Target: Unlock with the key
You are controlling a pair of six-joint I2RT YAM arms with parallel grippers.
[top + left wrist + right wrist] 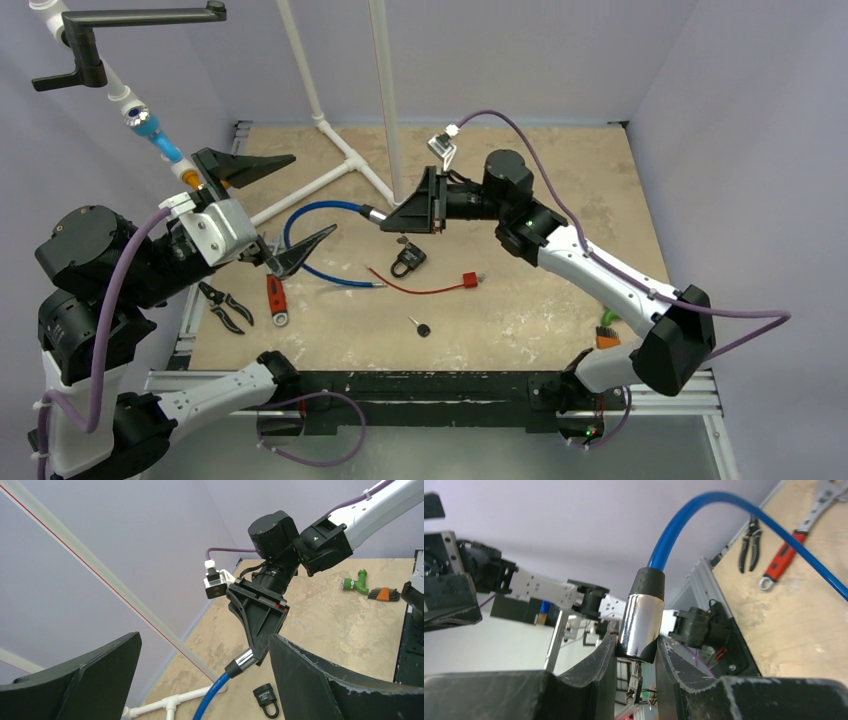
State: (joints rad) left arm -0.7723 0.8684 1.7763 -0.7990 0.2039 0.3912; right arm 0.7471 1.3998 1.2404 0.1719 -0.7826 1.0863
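Observation:
My right gripper [392, 218] is shut on the chrome end [641, 625] of a blue cable lock [312, 212], held above the table. In the right wrist view a small key with a ring [635, 684] sticks out below the chrome end, between the fingers. A black padlock [408, 260] lies on the table under that gripper and also shows in the left wrist view [265, 698]. Another small key [421, 327] lies nearer the front. My left gripper [270, 210] is open and empty, raised at the left and facing the chrome end [245, 659].
A red wire with a red tag [466, 283] lies right of the padlock. A red-handled wrench [276, 298] and pliers [225, 305] lie at front left. A white pipe frame [340, 165] stands at the back. Green and orange parts [607, 330] lie at the right.

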